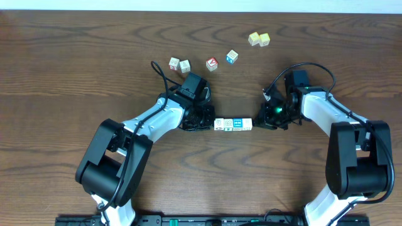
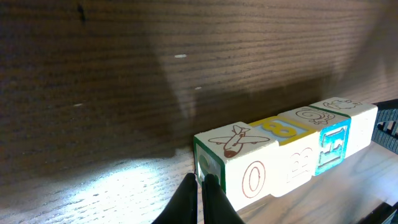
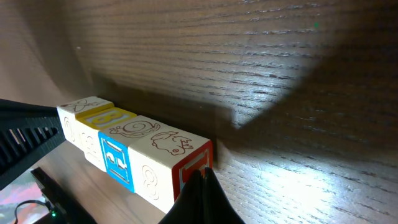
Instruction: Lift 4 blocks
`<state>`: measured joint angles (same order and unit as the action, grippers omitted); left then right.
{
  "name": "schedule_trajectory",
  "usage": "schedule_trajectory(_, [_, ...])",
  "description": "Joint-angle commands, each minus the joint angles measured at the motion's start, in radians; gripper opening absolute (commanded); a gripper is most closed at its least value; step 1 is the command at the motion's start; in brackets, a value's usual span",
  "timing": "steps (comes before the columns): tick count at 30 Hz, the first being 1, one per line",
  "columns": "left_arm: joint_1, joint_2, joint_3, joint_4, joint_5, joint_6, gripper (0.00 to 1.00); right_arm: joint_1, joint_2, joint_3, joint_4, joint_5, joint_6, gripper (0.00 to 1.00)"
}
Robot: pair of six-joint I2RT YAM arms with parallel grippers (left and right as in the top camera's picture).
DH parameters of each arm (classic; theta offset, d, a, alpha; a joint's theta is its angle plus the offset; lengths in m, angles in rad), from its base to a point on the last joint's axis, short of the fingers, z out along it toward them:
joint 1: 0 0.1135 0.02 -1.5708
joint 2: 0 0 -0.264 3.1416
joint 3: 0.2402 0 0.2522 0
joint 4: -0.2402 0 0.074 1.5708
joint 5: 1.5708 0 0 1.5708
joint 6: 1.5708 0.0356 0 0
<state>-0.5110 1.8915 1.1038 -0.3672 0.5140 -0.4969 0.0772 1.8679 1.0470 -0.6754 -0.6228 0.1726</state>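
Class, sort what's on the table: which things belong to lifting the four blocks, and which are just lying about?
Job: row of four blocks, left gripper, right gripper.
Lying about: two yellow cubes, red cube, pale-blue cube, two cream cubes.

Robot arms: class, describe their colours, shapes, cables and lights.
Both arms have white links and bulky black joint housings. Left arm trails a black cable; right arm carries a looping black cable and a green light. Fingers are thin and black.

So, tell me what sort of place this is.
Probably a robot test bench: a wood-grain table, a left arm and right arm, and a row of four toy blocks pressed between the left gripper and right gripper.
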Motion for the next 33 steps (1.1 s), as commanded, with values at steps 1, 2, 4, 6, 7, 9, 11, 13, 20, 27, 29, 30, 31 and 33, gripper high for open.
schedule_trajectory(1, [-0.025,0.005,0.002,0.018,0.134,0.014,0.07,0.021,0.003,-0.003,0.005,-0.198,0.011,0.01])
schedule_trajectory(2, [-0.025,0.005,0.002,0.018,0.134,0.014,0.07,0.021,0.003,-0.003,0.004,-0.198,0.011,0.01])
schedule_trajectory(4, [-0.025,0.005,0.002,0.018,0.134,0.014,0.08,0.021,0.003,-0.003,0.004,-0.198,0.011,0.01])
schedule_trajectory(6, [-0.025,0.005,0.002,0.018,0.134,0.014,0.07,0.021,0.003,-0.003,0.003,-0.198,0.011,0.01])
schedule_trajectory(7, [-0.025,0.005,0.002,0.018,0.134,0.014,0.07,0.021,0.003,-0.003,0.003,-0.198,0.011,0.01])
schedule_trajectory(9, [-0.025,0.005,0.002,0.018,0.134,0.014,0.07,0.021,0.003,-0.003,0.002,-0.198,0.011,0.01])
schedule_trajectory(11, [-0.025,0.003,0.002,0.018,0.134,0.014,0.07,0.021,0.003,-0.003,0.002,-0.198,0.014,0.01])
schedule_trajectory(13, [-0.025,0.003,0.002,0.018,0.139,0.014,0.07,0.021,0.003,-0.003,0.002,-0.198,0.014,0.01])
schedule_trajectory(20, [-0.025,0.003,0.002,0.019,0.150,0.018,0.07,0.021,0.003,-0.003,0.002,-0.203,0.014,0.01])
schedule_trajectory(27, [-0.025,-0.003,0.002,0.019,0.159,0.018,0.07,0.021,0.003,-0.003,0.003,-0.218,0.014,0.01])
schedule_trajectory(29, [-0.025,-0.011,0.002,0.019,0.159,0.019,0.07,0.021,0.003,-0.003,0.003,-0.218,0.014,0.01])
schedule_trajectory(30, [-0.025,-0.015,0.002,0.019,0.159,0.021,0.07,0.021,0.003,-0.003,0.002,-0.218,0.014,0.01])
schedule_trajectory(31, [-0.025,-0.021,0.002,0.019,0.159,0.027,0.07,0.021,0.003,-0.003,0.002,-0.218,0.014,0.01])
schedule_trajectory(33, [-0.025,-0.031,0.002,0.018,0.159,0.042,0.07,0.021,0.002,-0.003,0.002,-0.221,0.014,0.01])
